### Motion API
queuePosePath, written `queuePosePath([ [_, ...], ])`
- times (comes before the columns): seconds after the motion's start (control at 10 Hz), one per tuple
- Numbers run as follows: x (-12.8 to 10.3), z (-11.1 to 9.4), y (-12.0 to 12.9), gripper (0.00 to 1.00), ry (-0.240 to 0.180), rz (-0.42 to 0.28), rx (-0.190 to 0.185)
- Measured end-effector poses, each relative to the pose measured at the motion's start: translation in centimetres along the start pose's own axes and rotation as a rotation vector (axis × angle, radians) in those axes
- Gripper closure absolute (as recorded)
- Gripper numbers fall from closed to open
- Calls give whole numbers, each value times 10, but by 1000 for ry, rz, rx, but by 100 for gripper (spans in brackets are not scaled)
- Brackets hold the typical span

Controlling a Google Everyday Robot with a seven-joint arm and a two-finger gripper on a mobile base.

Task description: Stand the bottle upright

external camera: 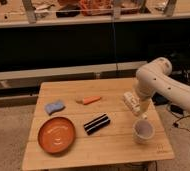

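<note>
The whitish bottle [131, 102] lies on its side on the right part of the wooden table [113, 150], pointing away at a slant. My white arm reaches in from the right and bends down over it. My gripper [142, 112] hangs just right of and beside the bottle's near end, above the white cup [143, 131]. I cannot tell whether the gripper touches the bottle.
A carrot [90, 99] lies mid-table at the back. A blue sponge [54, 106] is at the left, an orange plate [56, 134] at the front left, a black striped packet [97, 123] in the middle. A dark shelf unit stands behind the table.
</note>
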Motion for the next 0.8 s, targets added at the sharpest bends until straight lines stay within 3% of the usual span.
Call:
queuePosePath([
  [0.8,-1,21,-22,20,-54,-25,13],
])
